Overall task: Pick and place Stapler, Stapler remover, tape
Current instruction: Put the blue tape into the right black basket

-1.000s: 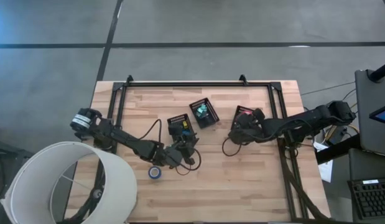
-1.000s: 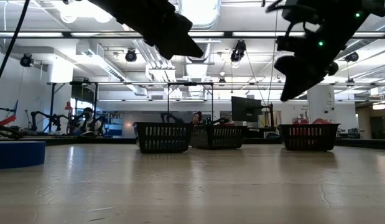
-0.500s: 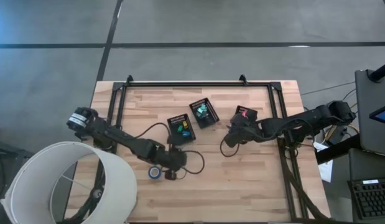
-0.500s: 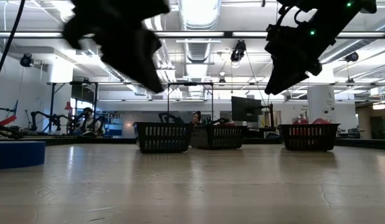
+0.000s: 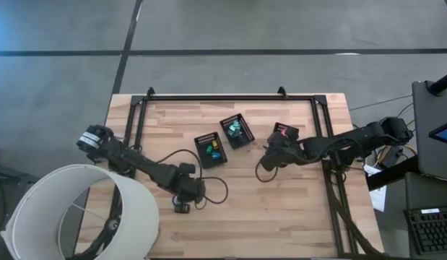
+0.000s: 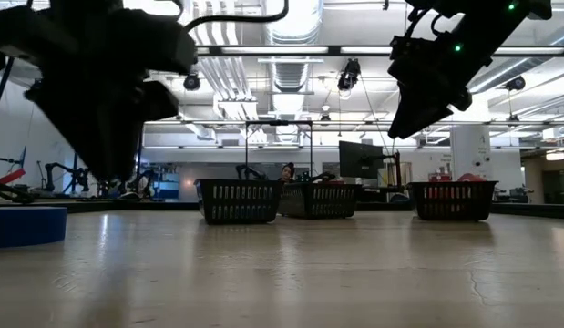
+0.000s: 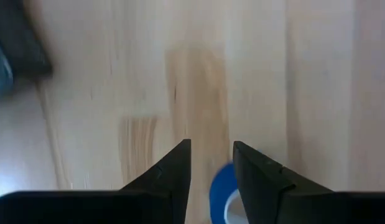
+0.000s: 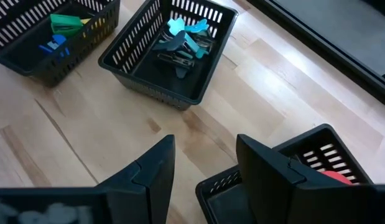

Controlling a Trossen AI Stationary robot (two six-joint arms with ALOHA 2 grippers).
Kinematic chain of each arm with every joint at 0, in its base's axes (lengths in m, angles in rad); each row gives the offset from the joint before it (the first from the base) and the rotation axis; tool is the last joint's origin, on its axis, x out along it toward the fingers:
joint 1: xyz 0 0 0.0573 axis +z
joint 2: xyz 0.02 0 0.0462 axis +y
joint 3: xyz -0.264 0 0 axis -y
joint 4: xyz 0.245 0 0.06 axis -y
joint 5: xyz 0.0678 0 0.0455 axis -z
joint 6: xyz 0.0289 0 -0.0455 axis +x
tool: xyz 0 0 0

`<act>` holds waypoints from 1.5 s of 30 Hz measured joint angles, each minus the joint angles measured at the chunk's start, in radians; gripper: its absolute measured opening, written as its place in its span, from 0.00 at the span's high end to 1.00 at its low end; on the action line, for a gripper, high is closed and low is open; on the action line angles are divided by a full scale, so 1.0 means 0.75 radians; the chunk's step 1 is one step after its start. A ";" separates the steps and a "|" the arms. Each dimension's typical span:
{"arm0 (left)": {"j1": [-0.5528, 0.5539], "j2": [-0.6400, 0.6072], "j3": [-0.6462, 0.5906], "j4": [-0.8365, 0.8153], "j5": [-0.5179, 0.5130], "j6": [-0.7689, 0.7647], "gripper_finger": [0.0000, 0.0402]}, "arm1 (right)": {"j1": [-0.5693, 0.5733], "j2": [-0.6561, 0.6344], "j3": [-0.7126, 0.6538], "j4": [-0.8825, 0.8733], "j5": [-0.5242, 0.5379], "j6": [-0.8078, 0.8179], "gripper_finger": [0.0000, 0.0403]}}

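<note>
Just below the left gripper, the blue tape lies on the table, showing between its parted, empty fingers. The right gripper hangs open and empty above the bin holding something red.

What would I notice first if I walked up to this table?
Probably the three black mesh bins lined up mid-table, holding colourful bits. Then the left arm's tool, fingers open, poised right over a small blue ring of tape near the table's front, while the right tool hangs by the rightmost bin.
</note>
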 joint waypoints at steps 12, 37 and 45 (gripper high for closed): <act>-0.060 -0.001 -0.137 -0.098 0.100 -0.190 0.70 | 0.000 0.000 -0.002 -0.001 0.000 0.001 0.58; -0.057 -0.013 -0.198 0.121 -0.238 0.011 0.89 | -0.001 0.001 -0.003 0.111 0.001 0.001 0.58; -0.037 -0.015 -0.102 0.405 -0.895 0.238 0.83 | -0.001 0.001 -0.003 0.231 -0.011 0.016 0.58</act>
